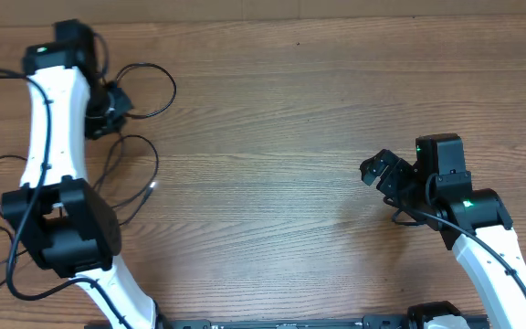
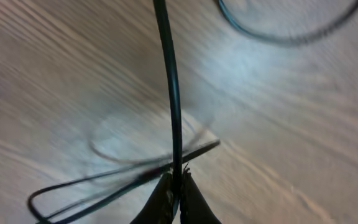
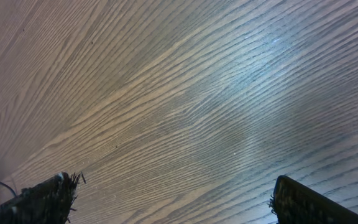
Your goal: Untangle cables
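My left gripper (image 2: pixel 176 190) jaws pinch, I think, one of the cables (image 2: pixel 169 74), running straight ahead; right gripper (image 1: pixel 379 172) spread, well apart.

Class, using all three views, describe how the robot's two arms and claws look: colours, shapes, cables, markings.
The left arm and right arm have rounded white links joined by boxy black joint housings, thin black wires running along them, and small green lights. The left claw and right claw are black, with dark, rough-edged fingers.
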Action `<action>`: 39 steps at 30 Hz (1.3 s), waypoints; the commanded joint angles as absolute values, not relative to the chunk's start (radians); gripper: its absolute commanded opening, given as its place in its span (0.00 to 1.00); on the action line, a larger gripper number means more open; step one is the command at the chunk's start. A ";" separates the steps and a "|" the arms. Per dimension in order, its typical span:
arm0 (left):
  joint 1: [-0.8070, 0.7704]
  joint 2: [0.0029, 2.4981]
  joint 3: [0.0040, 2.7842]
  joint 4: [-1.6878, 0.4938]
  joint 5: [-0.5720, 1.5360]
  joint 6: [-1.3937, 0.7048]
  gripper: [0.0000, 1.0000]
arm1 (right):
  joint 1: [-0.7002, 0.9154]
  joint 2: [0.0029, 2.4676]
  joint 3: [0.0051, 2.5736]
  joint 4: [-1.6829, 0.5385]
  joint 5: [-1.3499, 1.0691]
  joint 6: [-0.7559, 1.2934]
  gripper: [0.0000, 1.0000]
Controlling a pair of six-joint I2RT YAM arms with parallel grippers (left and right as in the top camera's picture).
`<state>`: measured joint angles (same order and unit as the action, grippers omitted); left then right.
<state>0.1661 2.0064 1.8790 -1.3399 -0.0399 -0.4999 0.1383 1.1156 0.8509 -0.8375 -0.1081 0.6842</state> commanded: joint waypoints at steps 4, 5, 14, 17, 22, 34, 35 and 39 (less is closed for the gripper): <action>0.062 1.984 1.814 -1.364 -0.037 -0.573 0.04 | 0.141 1.113 0.871 -0.833 -0.114 0.679 1.00; 0.052 1.984 1.798 -1.361 -0.041 -0.574 0.04 | 0.141 1.113 0.871 -0.833 -0.114 0.679 1.00; 0.025 1.984 1.549 -1.286 -0.052 -0.775 0.04 | 0.141 1.113 0.871 -0.833 -0.114 0.679 1.00; 0.026 1.984 1.477 -1.239 -0.025 -0.775 0.04 | 0.141 1.113 0.871 -0.833 -0.114 0.679 1.00; 0.028 1.984 1.430 -1.185 -0.082 -0.775 0.29 | 0.141 1.113 0.871 -0.833 -0.114 0.679 1.00; 0.060 1.984 1.534 -1.173 -0.196 -0.683 1.00 | 0.141 1.113 0.871 -0.833 -0.114 0.679 1.00; 0.070 1.984 1.561 -1.192 -0.202 -0.683 1.00 | 0.141 1.113 0.871 -0.833 -0.114 0.679 1.00; 0.105 1.984 1.678 -1.250 -0.089 -0.590 1.00 | 0.141 1.113 0.871 -0.833 -0.114 0.679 1.00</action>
